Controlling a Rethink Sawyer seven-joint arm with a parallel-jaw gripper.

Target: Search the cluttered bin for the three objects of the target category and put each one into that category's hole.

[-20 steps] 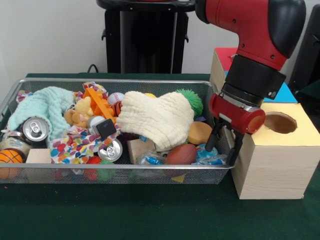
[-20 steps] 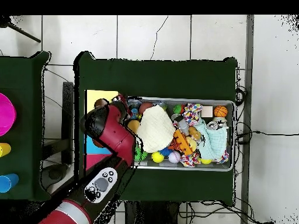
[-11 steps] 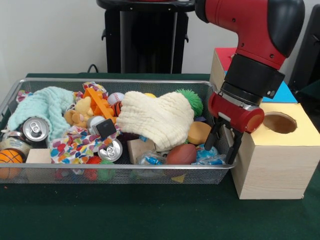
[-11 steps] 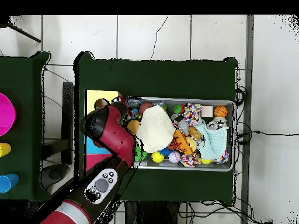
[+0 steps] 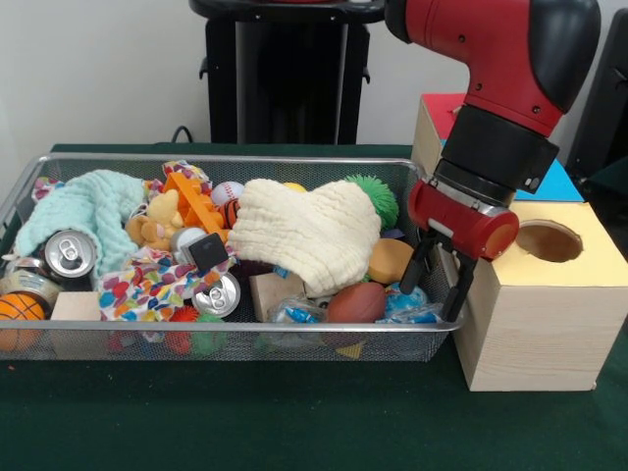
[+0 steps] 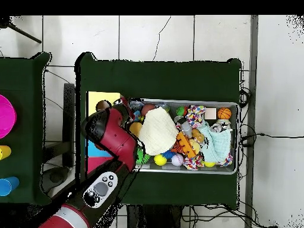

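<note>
A wire mesh bin (image 5: 235, 330) holds a jumble of things: a cream cloth (image 5: 306, 232), a mint cloth (image 5: 78, 210), two drink cans (image 5: 69, 253) (image 5: 216, 294), a brown football (image 5: 355, 302), a basketball (image 5: 20, 312), a baseball (image 5: 227, 192), a green spiky ball (image 5: 377, 196) and a wooden block (image 5: 274, 290). My gripper (image 5: 436, 286) hangs open and empty at the bin's right end, its tips at rim height above some blue wrappers (image 5: 404, 304). Right beside it stands a wooden box (image 5: 535, 329) with a round hole (image 5: 549, 240) in its yellow top. In the overhead view the arm (image 6: 111, 135) hides the gripper.
An orange toy (image 5: 192, 202), a plush duck (image 5: 157, 222) and a heart-print cloth (image 5: 147, 285) lie mid-bin. Behind the yellow-topped box are red and blue box tops (image 5: 561, 184). Overhead, the bin (image 6: 233, 138) sits on a green cloth (image 6: 160, 77), with a pink dish (image 6: 5, 116) at the far left.
The arm's upper link has shifted slightly in the overhead view. The gripper stays almost where it was at the bin's right end, still open.
</note>
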